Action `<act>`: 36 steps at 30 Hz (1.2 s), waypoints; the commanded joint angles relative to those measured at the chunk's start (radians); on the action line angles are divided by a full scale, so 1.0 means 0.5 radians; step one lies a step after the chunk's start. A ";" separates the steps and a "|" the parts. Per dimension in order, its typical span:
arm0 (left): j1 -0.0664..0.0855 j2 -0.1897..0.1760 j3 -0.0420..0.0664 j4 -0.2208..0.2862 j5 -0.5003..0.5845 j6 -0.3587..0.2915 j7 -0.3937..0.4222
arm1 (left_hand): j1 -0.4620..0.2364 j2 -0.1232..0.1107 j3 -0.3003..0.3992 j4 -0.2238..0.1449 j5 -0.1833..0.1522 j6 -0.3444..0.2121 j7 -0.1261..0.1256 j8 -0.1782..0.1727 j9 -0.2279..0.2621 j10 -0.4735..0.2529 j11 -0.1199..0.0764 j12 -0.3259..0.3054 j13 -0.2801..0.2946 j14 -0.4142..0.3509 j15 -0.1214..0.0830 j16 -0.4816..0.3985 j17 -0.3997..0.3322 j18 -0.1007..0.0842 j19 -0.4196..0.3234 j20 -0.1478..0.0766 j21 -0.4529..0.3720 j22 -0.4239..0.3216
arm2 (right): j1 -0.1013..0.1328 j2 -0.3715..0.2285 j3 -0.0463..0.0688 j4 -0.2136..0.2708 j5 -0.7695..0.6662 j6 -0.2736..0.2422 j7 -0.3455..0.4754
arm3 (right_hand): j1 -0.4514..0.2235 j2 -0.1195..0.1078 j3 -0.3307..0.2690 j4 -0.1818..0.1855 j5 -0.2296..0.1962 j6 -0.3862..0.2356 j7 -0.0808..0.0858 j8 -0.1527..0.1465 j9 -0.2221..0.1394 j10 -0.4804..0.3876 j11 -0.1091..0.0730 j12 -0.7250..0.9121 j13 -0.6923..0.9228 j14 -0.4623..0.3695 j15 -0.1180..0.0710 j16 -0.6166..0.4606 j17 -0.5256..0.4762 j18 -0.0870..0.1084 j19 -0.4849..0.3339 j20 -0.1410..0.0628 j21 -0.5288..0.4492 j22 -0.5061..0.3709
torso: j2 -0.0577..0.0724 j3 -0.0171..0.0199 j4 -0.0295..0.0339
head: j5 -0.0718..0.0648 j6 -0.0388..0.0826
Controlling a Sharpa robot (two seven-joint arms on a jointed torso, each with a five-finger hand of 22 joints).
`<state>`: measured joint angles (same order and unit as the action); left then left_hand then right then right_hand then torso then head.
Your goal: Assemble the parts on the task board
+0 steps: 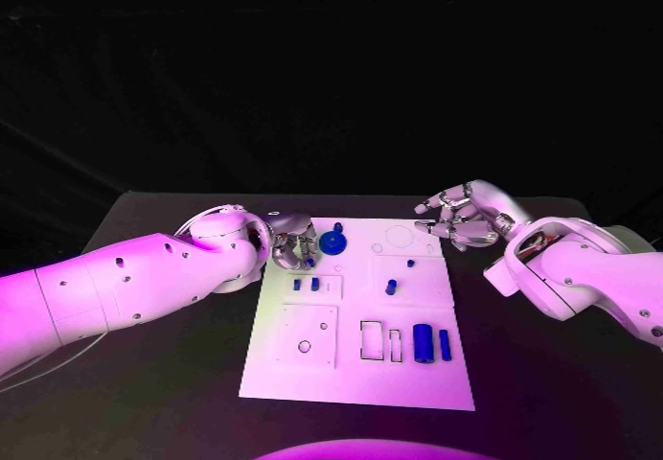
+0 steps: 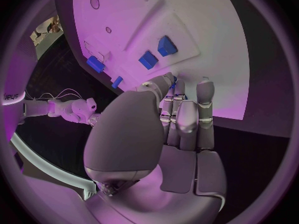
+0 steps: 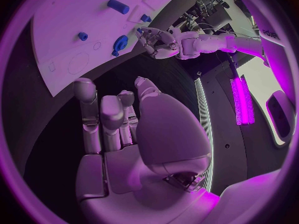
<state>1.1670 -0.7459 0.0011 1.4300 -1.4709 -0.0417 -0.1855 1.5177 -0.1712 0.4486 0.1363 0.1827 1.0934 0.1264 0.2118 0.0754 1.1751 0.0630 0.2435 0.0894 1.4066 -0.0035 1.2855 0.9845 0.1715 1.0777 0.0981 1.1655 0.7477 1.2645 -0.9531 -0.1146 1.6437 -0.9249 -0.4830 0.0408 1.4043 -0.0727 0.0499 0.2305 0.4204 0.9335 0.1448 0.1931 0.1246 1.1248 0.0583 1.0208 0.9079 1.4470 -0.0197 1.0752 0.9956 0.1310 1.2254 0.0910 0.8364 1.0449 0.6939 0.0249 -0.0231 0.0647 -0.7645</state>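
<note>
Task board (image 1: 415,379): a white plate laid flat in the middle of the black surface (image 1: 152,402), with cut-out slots near its front edge and small round holes elsewhere.
Round part (image 1: 337,241): a blue disc-like piece with a small tab, seated near the far left corner of the board, just beside the left fingertips; the small blue peg at those fingertips is taken to be the piece in hand for this step.
Small parts: two blue pegs (image 1: 307,284) side by side on the left half, one more (image 1: 391,286) near the middle, and two taller blue cylinders (image 1: 431,343) standing at the right front slots.
Left robot hand (image 1: 290,241): held over the board's far left edge, fingers curled inward toward the round part. Contact is suggested in the head view, but whether anything is actually pinched cannot be told; in the left wrist view the fingers (image 2: 177,112) are seen pointing at the board with a speck of blue at their tips.
Right robot hand (image 1: 460,217): held off the board's far right corner, fingers loosely spread, nothing grasped; in its own wrist view the fingers (image 3: 99,119) are seen apart and bare.
Advice for the step: the small peg is best approached from above, pinched by its sides, kept upright, and seated only when its end is aligned.
Risk: the nearby pegs may be knocked by a sideways sweep.
</note>
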 commanded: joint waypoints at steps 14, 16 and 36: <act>0.000 0.006 -0.001 0.001 -0.006 0.033 -0.018 | -0.072 -0.047 0.005 0.000 -0.009 -0.087 0.043 -0.109 -0.019 -0.054 0.042 -0.095 -0.004 0.001 0.021 0.008 -0.034 -0.020 -0.002 0.008 0.002 -0.012 | -0.004 0.004 0.000 -0.003 -0.004 -0.001 0.018 | -0.018 0.002 0.006 0.008 0.014 0.013 0.000 0.007 -0.002 -0.010 -0.002 0.001 -0.004 0.016 0.003 -0.011 -0.004 0.030 0.016 -0.002 -0.014 -0.002 | 0.001 0.0011 -0.001 | 0.002 -0.002; 0.000 0.006 -0.001 0.001 -0.005 0.036 -0.022 | -0.078 -0.052 0.006 0.003 -0.008 -0.091 0.051 -0.118 -0.019 -0.070 0.050 -0.111 -0.009 -0.002 0.028 0.006 -0.042 -0.019 -0.007 0.013 -0.002 -0.019 | -0.004 0.004 0.000 -0.003 -0.003 -0.002 0.019 | -0.018 0.002 0.006 0.008 0.014 0.013 0.000 0.007 -0.002 -0.013 -0.002 -0.003 -0.009 0.015 0.003 -0.015 -0.008 0.031 0.014 -0.002 -0.017 -0.004 | 0.000 0.0011 -0.001 | 0.001 -0.002; 0.000 -0.024 -0.001 0.011 -0.002 0.035 -0.044 | -0.094 -0.081 0.003 0.006 -0.009 -0.127 0.078 -0.168 -0.023 -0.097 0.074 -0.153 -0.018 -0.013 0.048 0.003 -0.066 -0.014 -0.020 0.029 -0.014 -0.038 | -0.006 -0.003 0.000 -0.016 -0.011 0.023 -0.016 | -0.008 -0.010 0.043 0.025 0.019 0.002 0.002 0.007 -0.014 -0.246 0.002 -0.361 -0.381 0.000 0.005 -0.083 -0.051 0.040 -0.004 -0.003 -0.089 -0.040 | 0.000 -0.0023 0.000 | -0.005 0.000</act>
<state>1.1664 -0.7563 0.0003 1.4319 -1.4708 -0.0330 -0.2040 1.4774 -0.2116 0.4487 0.1362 0.1829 1.0355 0.1625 0.1343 0.0651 1.1319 0.0987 0.1704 0.0811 1.3976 0.0129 1.2855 0.9523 0.1716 1.0700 0.1057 1.1651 0.7295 1.2625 -0.9542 -0.1146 1.6375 -0.9252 -0.4851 0.0395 1.4043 -0.0727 0.0658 0.2435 0.4242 0.9336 0.1447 0.1930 0.1188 1.0100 0.0588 0.8589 0.7339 1.4470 -0.0198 1.0373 0.9715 0.1309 1.2254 0.0910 0.7953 1.0261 0.6940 0.0244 -0.0231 0.0632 -0.7655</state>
